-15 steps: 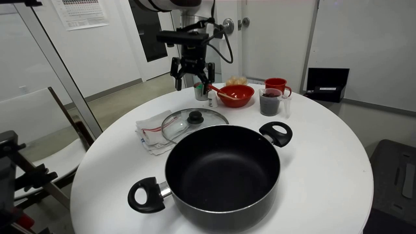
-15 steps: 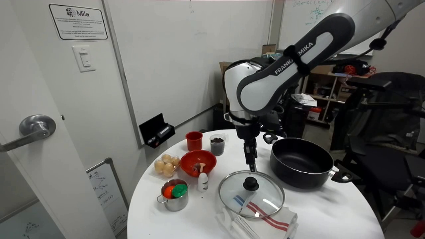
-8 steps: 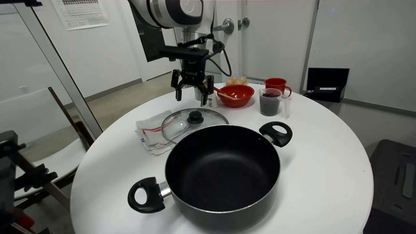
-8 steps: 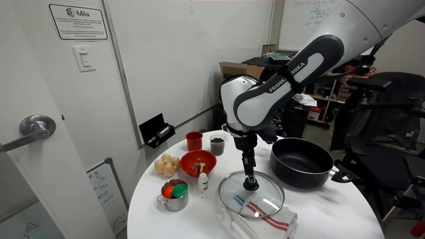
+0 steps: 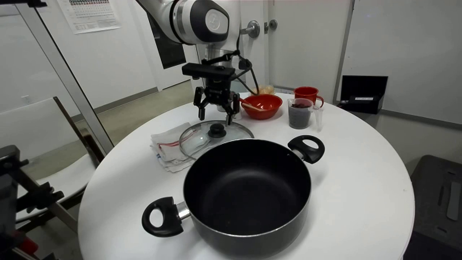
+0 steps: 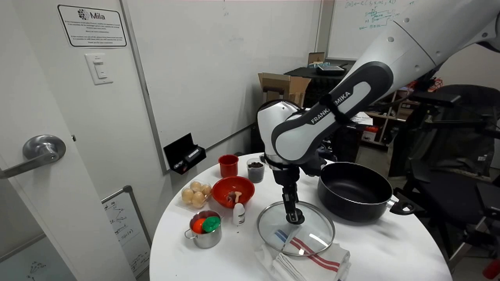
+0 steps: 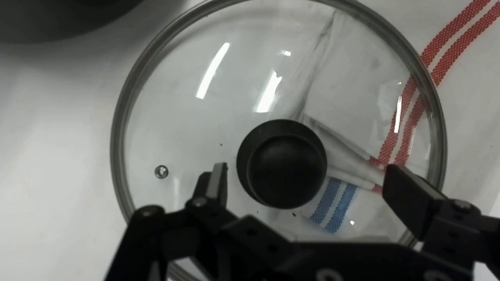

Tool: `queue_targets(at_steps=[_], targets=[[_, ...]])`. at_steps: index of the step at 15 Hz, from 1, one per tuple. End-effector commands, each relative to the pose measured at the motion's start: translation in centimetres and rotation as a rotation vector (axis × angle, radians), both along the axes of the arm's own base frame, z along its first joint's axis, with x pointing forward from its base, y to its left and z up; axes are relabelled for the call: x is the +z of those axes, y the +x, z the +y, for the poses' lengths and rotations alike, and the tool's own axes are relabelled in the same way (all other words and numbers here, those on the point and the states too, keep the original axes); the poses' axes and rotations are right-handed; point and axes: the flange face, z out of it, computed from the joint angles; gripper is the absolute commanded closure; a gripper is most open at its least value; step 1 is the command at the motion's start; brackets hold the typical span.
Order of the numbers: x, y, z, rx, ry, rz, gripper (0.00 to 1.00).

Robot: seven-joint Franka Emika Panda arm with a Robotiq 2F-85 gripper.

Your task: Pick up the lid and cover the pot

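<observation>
The lid [image 5: 234,130] is clear glass with a metal rim and black knob. It lies knob up, partly on a folded towel [image 5: 169,148], and shows in an exterior view [image 6: 273,224] and the wrist view [image 7: 183,125]. The black pot [image 5: 249,202] stands uncovered beside the lid; it also shows in an exterior view [image 6: 353,195] and at the top left of the wrist view [image 7: 58,19]. My gripper [image 5: 215,121] is open just above the lid. In the wrist view its fingers [image 7: 306,167] are on either side of the knob, the left one closer, with gaps on both sides.
Behind the lid stand a red bowl [image 5: 265,112] with a utensil, a measuring cup [image 5: 299,117] with dark contents and a red mug [image 5: 306,94]. A white bottle [image 6: 239,216], a small metal pot [image 6: 209,239] and eggs [image 6: 197,194] are near the bowl.
My gripper has moved down toward the lid's knob, staying open. The lid, towel and pot have not moved.
</observation>
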Motion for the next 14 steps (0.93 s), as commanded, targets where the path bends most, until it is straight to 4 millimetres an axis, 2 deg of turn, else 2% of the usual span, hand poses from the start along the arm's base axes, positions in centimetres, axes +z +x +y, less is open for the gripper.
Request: queue_targets(at_steps=[1,6,7,10,14], targets=[[-1.0,1.0,0.2,0.023,0.001,-0.013,0.00],[-2.0,1.2,0.2,0.024,0.005,-0.012,0.00],[-2.1,1.2,0.2,0.023,0.005,-0.013,0.20],[-2.2,1.2,0.1,0.022,0.005,-0.017,0.40],[-1.9,1.3,0.0,0.021,0.007,-0.026,0.72]])
